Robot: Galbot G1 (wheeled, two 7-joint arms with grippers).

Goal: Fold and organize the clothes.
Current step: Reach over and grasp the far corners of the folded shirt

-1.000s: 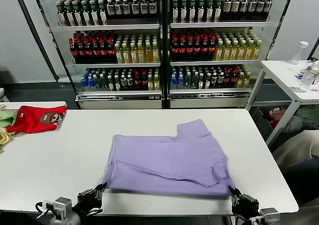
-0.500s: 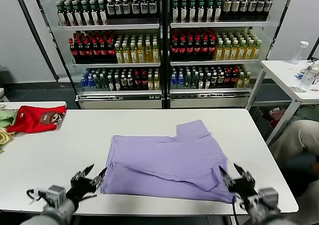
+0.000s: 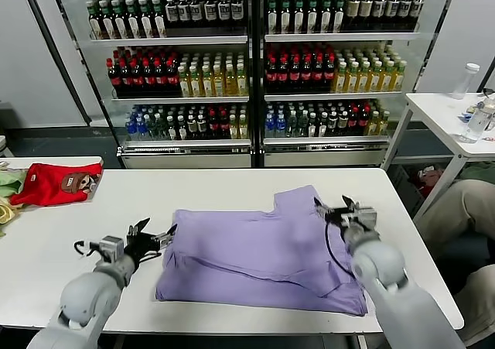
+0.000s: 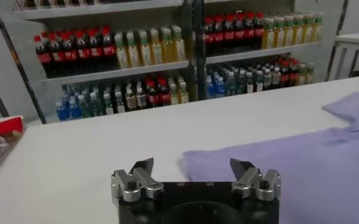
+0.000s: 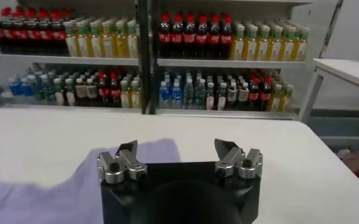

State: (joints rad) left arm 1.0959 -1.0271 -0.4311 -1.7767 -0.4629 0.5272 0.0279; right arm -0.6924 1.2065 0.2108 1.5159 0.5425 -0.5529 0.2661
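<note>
The lavender T-shirt (image 3: 263,248) lies folded on the white table (image 3: 77,233), plain side up, one sleeve sticking out at the far right. My left gripper (image 3: 151,234) is open and empty, just off the shirt's left edge. My right gripper (image 3: 340,208) is open and empty, above the shirt's far right part beside the sleeve. The shirt also shows in the left wrist view (image 4: 313,152), beyond the open left gripper (image 4: 192,165). In the right wrist view the shirt (image 5: 57,189) lies under the open right gripper (image 5: 176,146).
A red garment with a brown patch (image 3: 58,183) lies at the table's far left, beside pale green and yellow cloths (image 3: 8,186). Drink coolers (image 3: 255,70) stand behind the table. A small white table with bottles (image 3: 456,113) stands at the right.
Both grippers let go of the shirt's near corners and moved away from the near edge, the left to the shirt's left side, the right to the far right sleeve. The shirt's near edge settled.
</note>
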